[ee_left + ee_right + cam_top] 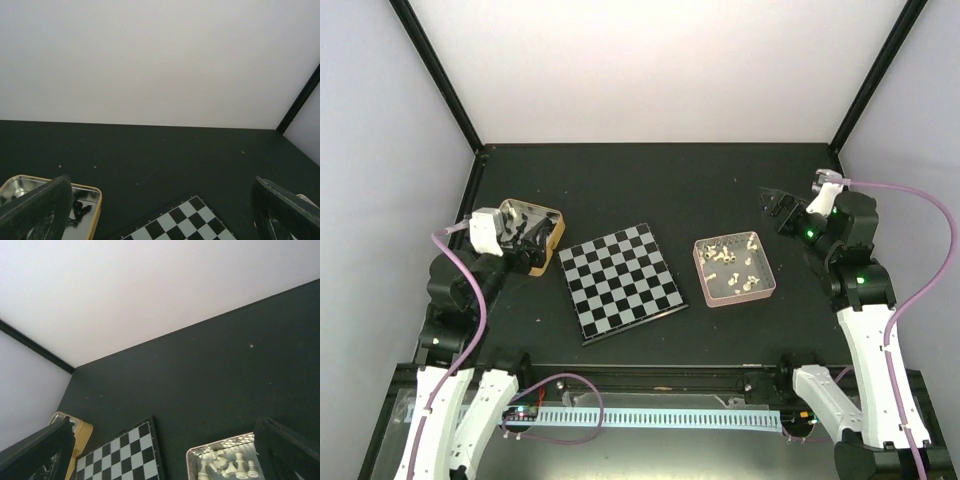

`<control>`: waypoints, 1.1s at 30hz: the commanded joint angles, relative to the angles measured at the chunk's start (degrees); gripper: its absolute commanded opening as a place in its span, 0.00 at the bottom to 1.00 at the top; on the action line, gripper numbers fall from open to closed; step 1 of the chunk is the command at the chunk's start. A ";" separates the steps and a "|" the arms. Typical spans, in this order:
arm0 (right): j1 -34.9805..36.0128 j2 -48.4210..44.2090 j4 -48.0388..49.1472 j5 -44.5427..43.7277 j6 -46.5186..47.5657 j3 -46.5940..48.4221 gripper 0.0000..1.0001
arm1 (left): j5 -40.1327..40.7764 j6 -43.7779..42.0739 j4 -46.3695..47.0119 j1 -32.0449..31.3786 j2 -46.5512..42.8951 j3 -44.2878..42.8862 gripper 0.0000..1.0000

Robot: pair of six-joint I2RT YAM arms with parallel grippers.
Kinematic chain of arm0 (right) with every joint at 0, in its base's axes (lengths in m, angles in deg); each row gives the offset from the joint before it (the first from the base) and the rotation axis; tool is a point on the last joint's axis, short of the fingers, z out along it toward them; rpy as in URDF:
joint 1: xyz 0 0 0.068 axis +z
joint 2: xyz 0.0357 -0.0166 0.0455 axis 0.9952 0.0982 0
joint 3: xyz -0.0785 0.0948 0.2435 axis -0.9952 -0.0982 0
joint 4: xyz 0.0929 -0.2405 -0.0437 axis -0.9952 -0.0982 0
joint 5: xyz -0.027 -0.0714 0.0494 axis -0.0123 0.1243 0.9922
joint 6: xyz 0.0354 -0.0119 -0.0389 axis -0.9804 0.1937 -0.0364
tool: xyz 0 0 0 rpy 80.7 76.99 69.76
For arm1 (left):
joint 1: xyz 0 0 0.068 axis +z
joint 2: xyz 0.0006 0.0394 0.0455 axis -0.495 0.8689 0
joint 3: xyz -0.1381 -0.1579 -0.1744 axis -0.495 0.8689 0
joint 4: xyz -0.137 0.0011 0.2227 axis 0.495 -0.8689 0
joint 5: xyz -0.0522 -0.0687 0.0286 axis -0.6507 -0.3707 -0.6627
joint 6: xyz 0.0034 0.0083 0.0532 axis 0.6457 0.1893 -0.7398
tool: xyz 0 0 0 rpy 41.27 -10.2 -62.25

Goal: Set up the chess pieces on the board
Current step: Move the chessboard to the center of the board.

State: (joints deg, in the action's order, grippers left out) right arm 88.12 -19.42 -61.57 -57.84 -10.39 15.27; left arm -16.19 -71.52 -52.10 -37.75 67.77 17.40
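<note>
Flanking board (620,282): arms folded, left pincer (526,236), right pincer (779,209) both agape, empty.

Left arm (455,290): folded low, left of the board (620,282).
Left gripper (525,236): jaws spread wide, empty.
Right arm (865,300): elbow bent, standing right of the board.
Right gripper (778,212): jaws spread wide, empty.

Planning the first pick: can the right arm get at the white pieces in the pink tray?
Probably yes: the open right claw hangs near the pink tray, white pieces uncovered, nothing between.
</note>
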 commanded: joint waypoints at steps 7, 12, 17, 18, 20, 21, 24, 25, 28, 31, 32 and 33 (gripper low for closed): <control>-1.46 1.65 10.75 24.03 -0.83 -7.70 1.00 | -12.67 6.60 2.26 2.94 1.19 2.07 0.99; -0.06 4.98 13.59 27.02 -1.65 -11.15 1.00 | -21.61 9.35 1.70 3.16 4.49 5.17 0.99; 5.12 10.54 12.79 22.33 -1.83 -11.68 0.99 | -24.74 12.72 -6.67 1.78 11.09 6.87 0.98; 6.53 11.90 12.17 21.10 -1.95 -11.41 0.98 | -22.75 13.61 -8.82 0.73 12.28 7.05 0.97; 10.02 14.64 10.68 17.26 -1.77 -10.61 0.95 | -17.40 16.28 -12.64 -1.82 14.08 7.78 0.92; 11.91 15.84 9.70 14.92 -1.44 -10.11 0.93 | -14.93 17.84 -14.12 -3.18 14.70 8.44 0.90; 16.13 18.86 6.63 8.64 -0.60 -8.52 0.89 | -8.75 22.82 -17.16 -6.89 16.43 11.88 0.85; 16.96 19.64 5.76 7.05 -0.54 -8.29 0.88 | -7.23 24.27 -18.37 -7.90 16.88 12.78 0.83; 17.95 20.54 4.02 2.52 -0.63 -8.34 0.84 | -4.72 28.76 -18.83 -10.51 17.71 15.38 0.80; 18.01 21.08 2.34 -2.22 -0.52 -8.56 0.80 | -1.88 31.80 -17.60 -12.41 18.96 17.56 0.77; 18.04 21.34 1.58 -3.93 -0.34 -8.45 0.79 | -1.03 32.35 -17.13 -12.52 19.59 18.20 0.76; 18.05 21.46 0.70 -5.56 -0.26 -8.37 0.77 | -0.93 32.51 -16.23 -12.54 20.50 18.77 0.75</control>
State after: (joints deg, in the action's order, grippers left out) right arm 105.89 1.41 -57.38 -53.91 -11.46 5.18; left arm -22.37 -44.46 -68.61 -49.35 86.35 34.88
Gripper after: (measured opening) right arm 0.795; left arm 0.765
